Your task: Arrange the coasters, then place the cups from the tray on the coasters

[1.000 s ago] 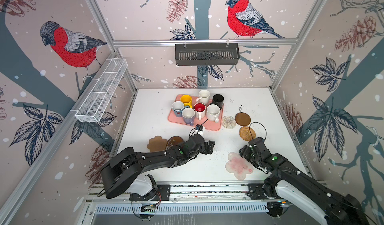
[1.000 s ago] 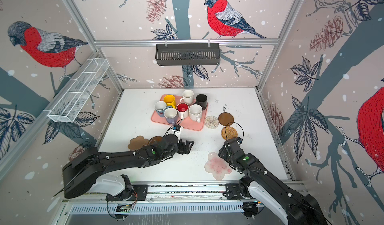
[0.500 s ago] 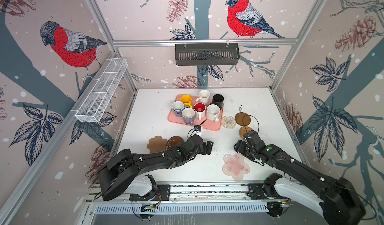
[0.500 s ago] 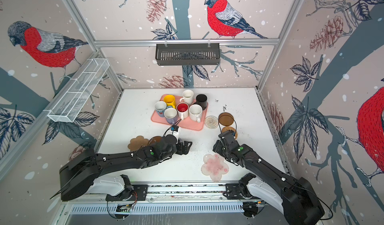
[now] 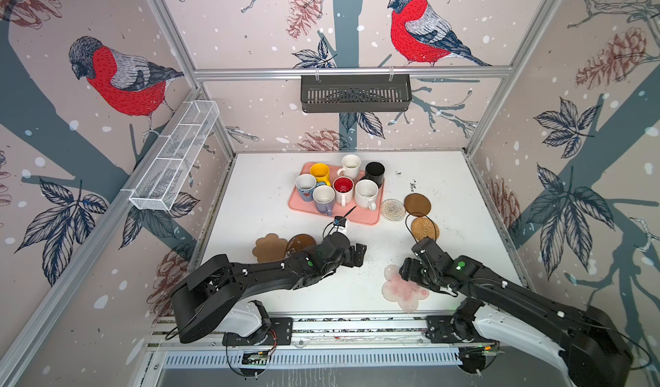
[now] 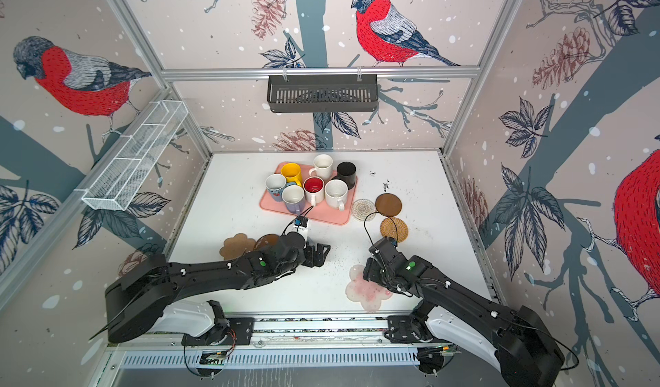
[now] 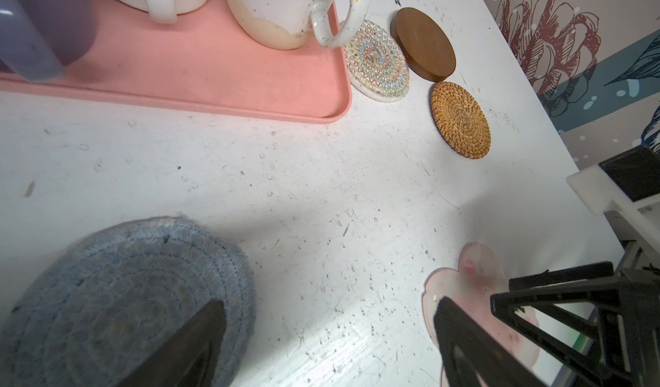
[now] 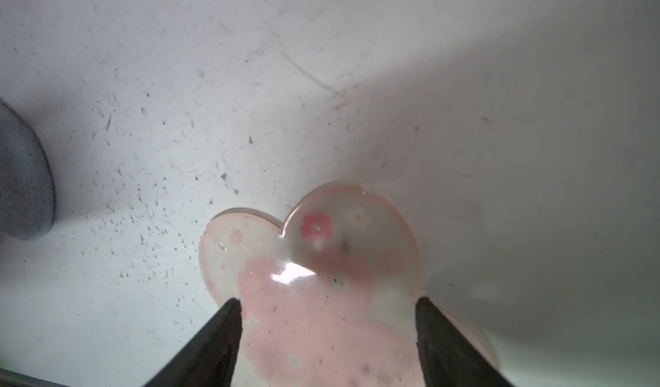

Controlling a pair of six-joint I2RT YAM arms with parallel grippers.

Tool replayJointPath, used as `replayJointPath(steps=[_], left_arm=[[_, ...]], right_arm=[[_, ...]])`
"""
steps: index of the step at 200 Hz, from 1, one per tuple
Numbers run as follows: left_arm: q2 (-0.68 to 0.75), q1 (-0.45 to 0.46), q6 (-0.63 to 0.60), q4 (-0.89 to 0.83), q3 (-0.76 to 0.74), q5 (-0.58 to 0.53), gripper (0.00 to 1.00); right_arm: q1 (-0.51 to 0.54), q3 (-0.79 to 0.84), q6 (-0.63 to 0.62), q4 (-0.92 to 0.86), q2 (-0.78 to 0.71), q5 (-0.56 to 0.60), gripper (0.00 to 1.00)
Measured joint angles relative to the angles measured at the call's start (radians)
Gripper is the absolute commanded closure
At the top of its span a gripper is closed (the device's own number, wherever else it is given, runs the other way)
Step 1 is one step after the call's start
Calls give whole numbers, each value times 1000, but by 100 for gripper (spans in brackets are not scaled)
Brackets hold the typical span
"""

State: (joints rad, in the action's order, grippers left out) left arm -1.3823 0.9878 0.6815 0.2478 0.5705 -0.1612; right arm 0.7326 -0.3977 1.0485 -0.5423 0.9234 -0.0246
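Observation:
Several cups (image 5: pixel 343 187) stand on the pink tray (image 5: pixel 360 218) at the back of the table. To its right lie a cream rope coaster (image 5: pixel 393 209), a brown disc (image 5: pixel 417 204) and a rattan coaster (image 5: pixel 424 228). A tan scalloped coaster (image 5: pixel 270 247) and a second brown disc (image 5: pixel 301 243) lie at the left. My left gripper (image 5: pixel 357 254) is open over bare table, one finger (image 7: pixel 193 346) above the grey-blue coaster (image 7: pixel 118 296). The right gripper (image 8: pixel 328 317) is open, with the pink flower coaster (image 5: pixel 403 290) flat on the table below its spread jaws.
A black slotted basket (image 5: pixel 355 94) hangs on the back wall. A white wire basket (image 5: pixel 175 160) is fixed to the left wall. Bare tabletop (image 5: pixel 368 231) lies between the two grippers and the tray. The front rail (image 5: pixel 357 326) borders the near edge.
The right gripper has swung left and nearer, its jaws have widened, and the pink flower coaster has shifted slightly left. The left arm has barely moved.

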Motion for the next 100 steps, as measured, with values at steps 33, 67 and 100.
replayJointPath(steps=[33, 67, 100], left_arm=[[-2, 0, 0, 0, 0, 0, 7], [-3, 0, 0, -6, 4, -1, 7], [-2, 0, 0, -11, 6, -5, 7]], right_arm=[[20, 11, 22, 19, 5, 9, 21], [28, 2, 26, 19, 37, 18, 22], [27, -21, 28, 12, 82, 20, 23]])
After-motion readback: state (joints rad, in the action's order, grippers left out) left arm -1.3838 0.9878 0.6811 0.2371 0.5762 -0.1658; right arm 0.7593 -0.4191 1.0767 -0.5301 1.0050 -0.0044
